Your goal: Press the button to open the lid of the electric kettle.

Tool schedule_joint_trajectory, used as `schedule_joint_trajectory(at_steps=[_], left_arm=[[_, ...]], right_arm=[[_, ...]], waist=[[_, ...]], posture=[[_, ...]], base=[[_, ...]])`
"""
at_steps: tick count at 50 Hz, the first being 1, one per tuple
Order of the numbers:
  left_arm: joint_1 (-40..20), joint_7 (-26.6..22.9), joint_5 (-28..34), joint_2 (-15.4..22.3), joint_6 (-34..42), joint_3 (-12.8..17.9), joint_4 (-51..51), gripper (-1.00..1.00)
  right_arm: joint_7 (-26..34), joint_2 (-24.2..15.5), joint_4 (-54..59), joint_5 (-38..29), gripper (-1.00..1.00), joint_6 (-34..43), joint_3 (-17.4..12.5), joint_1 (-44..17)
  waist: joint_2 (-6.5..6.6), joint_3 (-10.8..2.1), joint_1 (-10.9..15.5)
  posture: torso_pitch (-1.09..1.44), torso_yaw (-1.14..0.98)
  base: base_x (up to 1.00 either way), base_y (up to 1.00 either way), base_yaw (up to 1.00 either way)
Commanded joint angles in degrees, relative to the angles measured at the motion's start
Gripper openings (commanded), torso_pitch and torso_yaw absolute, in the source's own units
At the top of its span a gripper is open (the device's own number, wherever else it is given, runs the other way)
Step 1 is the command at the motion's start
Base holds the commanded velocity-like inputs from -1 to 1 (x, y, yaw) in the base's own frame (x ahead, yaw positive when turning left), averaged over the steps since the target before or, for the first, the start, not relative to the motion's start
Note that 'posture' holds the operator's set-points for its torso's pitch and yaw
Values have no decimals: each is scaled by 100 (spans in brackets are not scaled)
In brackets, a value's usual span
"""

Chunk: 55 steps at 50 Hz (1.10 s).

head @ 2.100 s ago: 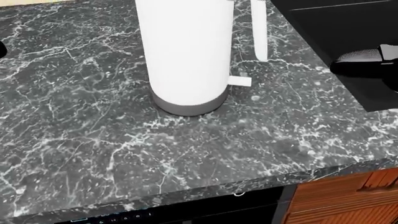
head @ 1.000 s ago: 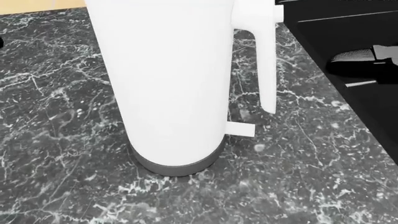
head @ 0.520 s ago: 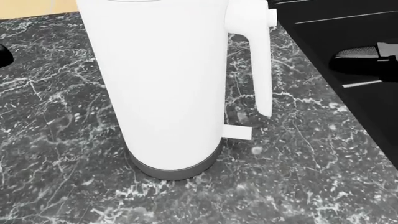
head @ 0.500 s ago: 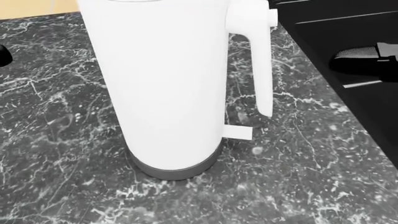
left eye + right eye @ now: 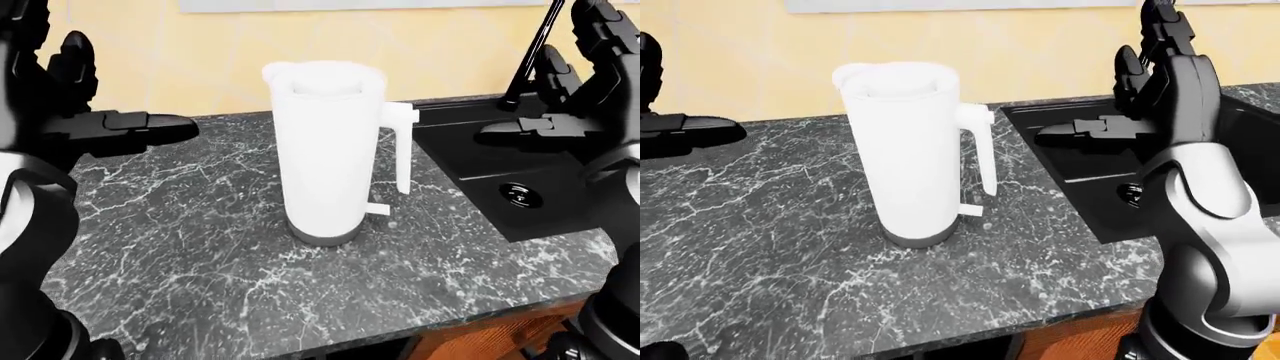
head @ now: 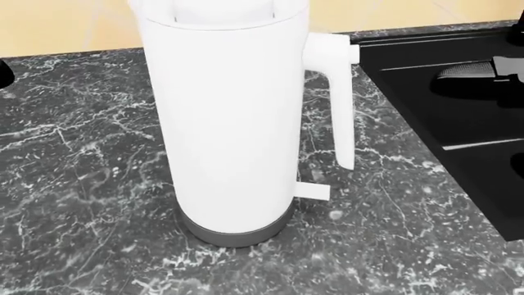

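A tall white electric kettle with a grey base stands upright on the dark marble counter. Its lid is down. Its handle points to the view's right, with a stub at its top. I cannot make out the button itself. My left hand hovers open to the left of the kettle, fingers stretched toward it and well apart from it. My right hand hovers open to the right of the handle, above the sink, touching nothing.
A black sink with a drain is set into the counter right of the kettle, with a thin dark faucet above it. The counter edge and a wooden cabinet run along the bottom. A yellow wall stands behind.
The head camera has moved closer and tilted up, so the kettle's top and lid now show. The kettle stands where it was. Both hands have hardly moved.
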Motion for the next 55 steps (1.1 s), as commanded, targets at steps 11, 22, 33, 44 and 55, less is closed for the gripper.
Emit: schedule_joint_trajectory(at_steps=[11, 22, 33, 44, 55], left_arm=[[-131, 95, -51, 30, -8, 52, -56, 100], [-168, 170, -71, 12, 87, 35, -45, 100], [-230, 282, -226, 25, 120, 36, -33, 100], [-246, 367, -328, 57, 108, 9, -22, 100], [-268, 430, -425, 102, 126, 31, -23, 100]], right_arm=[[100, 39, -87, -299, 100, -14, -10, -140], [297, 70, 306, -660, 100, -62, 192, -416], [555, 146, 798, -1066, 100, -105, 481, -905], [837, 294, 1204, -1474, 100, -164, 743, -1333], [1010, 418, 1486, -1770, 100, -236, 843, -1551]], waist=[[16, -288, 31], [38, -338, 32], [58, -369, 27], [81, -375, 19], [100, -358, 14]], posture=[[-24, 0], [-24, 0], [-24, 0], [-24, 0], [-24, 0]], base=[[0, 0, 0], [0, 0, 0], [0, 0, 0], [0, 0, 0], [0, 0, 0]])
